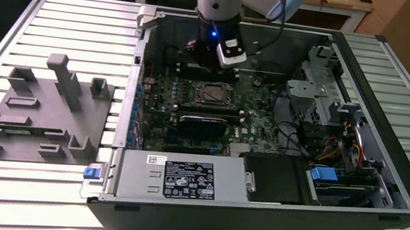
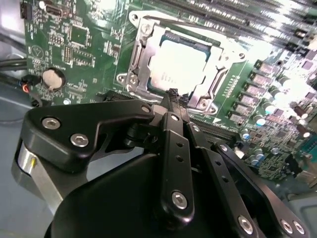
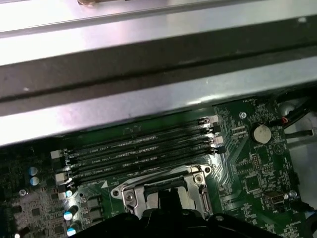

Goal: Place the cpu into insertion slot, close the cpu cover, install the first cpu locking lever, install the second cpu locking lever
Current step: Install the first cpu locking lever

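Gripper (image 2: 174, 94) fingertips pinched together, empty as I read it, hovering at twelve o'clock of the silver-topped square cpu (image 2: 179, 67) under its silvery frame cover (image 2: 142, 55).

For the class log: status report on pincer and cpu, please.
Pincer shut, empty, just above the socket edge. Cpu seated in insertion slot, cpu cover down over it. Nothing in the way.
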You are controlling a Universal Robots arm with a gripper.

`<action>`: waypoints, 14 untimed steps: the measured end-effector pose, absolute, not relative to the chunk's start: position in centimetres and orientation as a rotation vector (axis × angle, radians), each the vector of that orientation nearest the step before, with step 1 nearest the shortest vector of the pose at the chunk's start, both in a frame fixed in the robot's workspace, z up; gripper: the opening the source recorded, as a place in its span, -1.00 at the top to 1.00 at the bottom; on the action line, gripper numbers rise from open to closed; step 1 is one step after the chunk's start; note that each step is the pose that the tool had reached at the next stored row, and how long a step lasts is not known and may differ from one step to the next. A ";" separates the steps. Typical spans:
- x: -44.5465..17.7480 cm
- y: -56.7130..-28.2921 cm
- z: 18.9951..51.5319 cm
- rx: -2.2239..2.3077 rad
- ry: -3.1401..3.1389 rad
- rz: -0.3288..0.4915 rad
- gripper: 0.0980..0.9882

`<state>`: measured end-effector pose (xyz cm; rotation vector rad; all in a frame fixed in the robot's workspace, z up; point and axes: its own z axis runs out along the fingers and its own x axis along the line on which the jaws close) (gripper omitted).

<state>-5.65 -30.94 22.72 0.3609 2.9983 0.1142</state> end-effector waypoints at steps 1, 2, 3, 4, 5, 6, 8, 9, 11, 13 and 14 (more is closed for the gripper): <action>-5.6 -31.0 22.7 0.361 3.001 0.111 0.99; -5.5 -31.1 22.7 0.362 3.004 0.107 0.99; -5.4 -31.2 22.7 0.362 3.007 0.105 0.99; -5.2 -31.2 22.6 0.362 3.012 0.103 0.99; -5.1 -31.3 22.6 0.363 3.016 0.102 0.99; -4.9 -31.4 22.6 0.364 3.020 0.100 0.99; -4.7 -31.5 22.5 0.365 3.029 0.096 0.99; -4.5 -31.6 22.5 0.366 3.033 0.093 0.99; -4.3 -31.7 22.5 0.367 3.042 0.088 0.99; -4.2 -31.9 22.4 0.368 3.049 0.082 0.99; -4.1 -32.0 22.4 0.368 3.051 0.080 0.99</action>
